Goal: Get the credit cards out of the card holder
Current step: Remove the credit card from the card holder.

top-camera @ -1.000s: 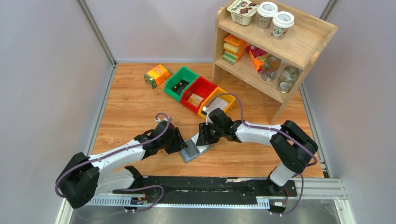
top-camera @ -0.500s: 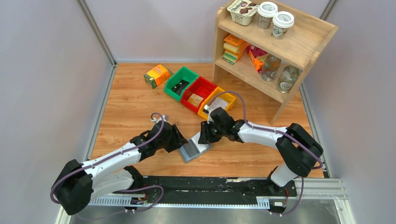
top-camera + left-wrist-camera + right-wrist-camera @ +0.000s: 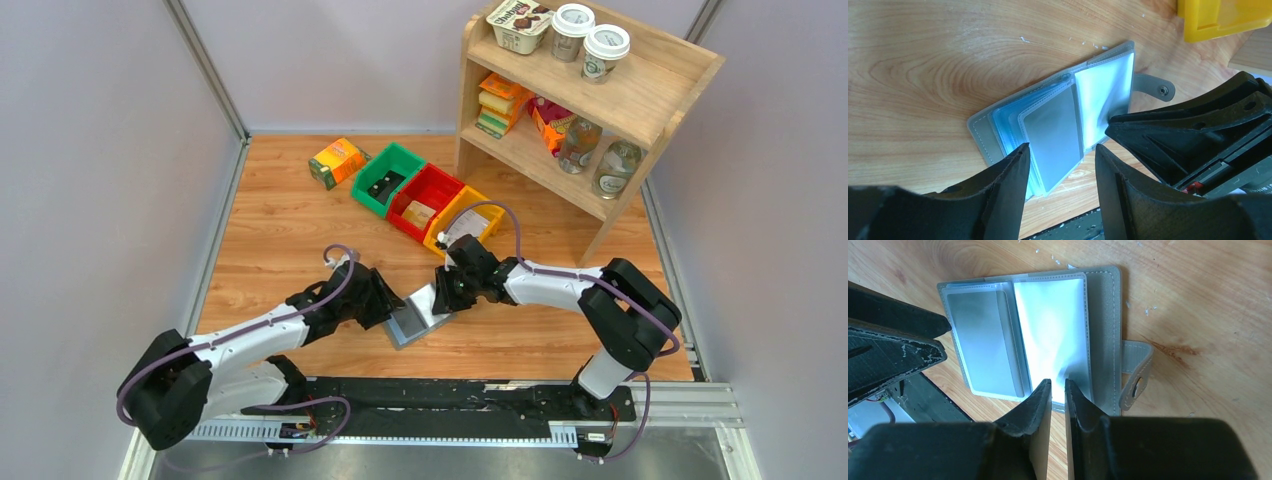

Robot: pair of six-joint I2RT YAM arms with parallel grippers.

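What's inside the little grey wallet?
The wallet lies open: clear pockets, one holding a grey card. The shiny pocket glares, so its contents are hidden, as are the pockets stacked beneath.

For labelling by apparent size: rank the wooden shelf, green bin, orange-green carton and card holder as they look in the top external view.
1. wooden shelf
2. green bin
3. orange-green carton and card holder: about alike, and the holder is partly hidden, so not ranked.
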